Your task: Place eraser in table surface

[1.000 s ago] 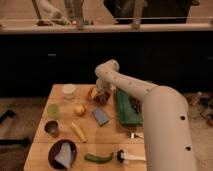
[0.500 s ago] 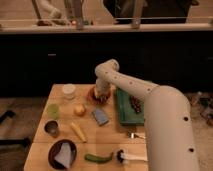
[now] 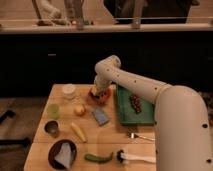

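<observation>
My gripper point(image 3: 98, 94) points down at the back middle of the light wooden table surface point(image 3: 112, 140), just left of the green tray. An orange-red bowl with things in it sits right under the gripper's tip, on the table. One of them may be the eraser, but I cannot tell, nor whether it is held. The white arm point(image 3: 140, 85) reaches in from the right over the tray.
A green tray point(image 3: 131, 116) with dark red grapes point(image 3: 135, 102) lies at right. A blue-grey sponge pad point(image 3: 100, 116), round yellow fruit point(image 3: 79, 109), white jar point(image 3: 69, 90), green cup point(image 3: 53, 110), metal cup point(image 3: 51, 127), banana point(image 3: 78, 131), dark bowl point(image 3: 62, 154), green pepper point(image 3: 97, 158) and brush point(image 3: 135, 157) are also there.
The gripper has risen a little over the same spot by the tray's left edge, shifting only slightly. Nothing else on the table moved.
</observation>
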Robot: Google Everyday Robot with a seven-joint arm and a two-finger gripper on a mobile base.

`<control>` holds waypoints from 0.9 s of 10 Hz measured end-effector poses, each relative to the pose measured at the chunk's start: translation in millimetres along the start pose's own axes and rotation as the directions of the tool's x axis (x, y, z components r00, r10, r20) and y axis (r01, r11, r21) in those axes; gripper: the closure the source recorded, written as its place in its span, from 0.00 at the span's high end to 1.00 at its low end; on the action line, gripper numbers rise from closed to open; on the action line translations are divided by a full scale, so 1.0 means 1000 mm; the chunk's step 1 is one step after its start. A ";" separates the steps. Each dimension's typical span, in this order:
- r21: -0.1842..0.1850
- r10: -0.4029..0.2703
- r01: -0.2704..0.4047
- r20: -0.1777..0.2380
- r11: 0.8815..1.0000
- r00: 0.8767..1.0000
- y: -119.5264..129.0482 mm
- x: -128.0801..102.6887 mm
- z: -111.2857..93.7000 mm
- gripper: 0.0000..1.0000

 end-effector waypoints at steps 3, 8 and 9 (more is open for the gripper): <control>-0.023 -0.047 0.048 0.048 0.999 0.998 0.010 0.001 -0.021 0.13; -0.089 -0.149 0.159 0.111 0.983 0.982 0.036 0.030 -0.052 0.13; -0.106 -0.167 0.181 0.128 0.978 0.978 0.041 0.039 -0.059 0.13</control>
